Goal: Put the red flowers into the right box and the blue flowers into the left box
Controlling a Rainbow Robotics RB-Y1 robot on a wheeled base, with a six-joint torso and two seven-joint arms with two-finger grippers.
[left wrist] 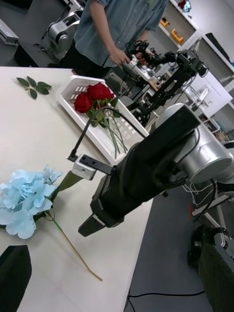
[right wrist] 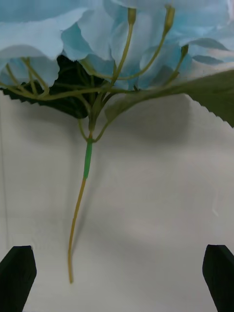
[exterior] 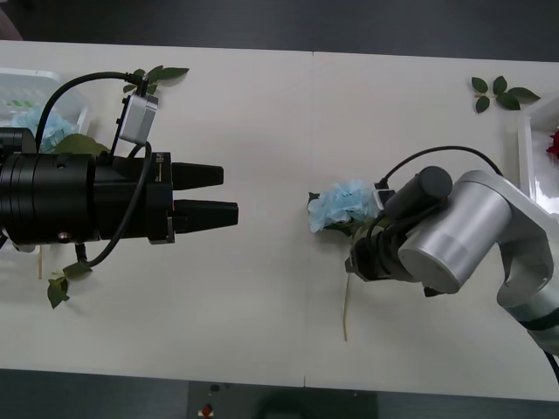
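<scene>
Step in hand: last blue flower (exterior: 342, 207), lying mid-bench (exterior: 262, 131). Right hand (left wrist: 92, 222) hovered at its stem, fingers wide, empty. Left hand (exterior: 223, 194) idle, open. Next: close on stem, carry to left box (exterior: 35, 96).

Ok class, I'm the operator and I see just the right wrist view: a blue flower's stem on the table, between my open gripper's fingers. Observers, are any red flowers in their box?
Observer: Yes, red flowers lie in the right box.
Operator: And the left box?
Observer: The left box sits at the far left edge of the table, with a pale-blue bloom in it.
Operator: Where's the left gripper?
Observer: The left gripper is over the table's left half, open, well apart from the loose blue flower that lies by the right gripper.
</scene>
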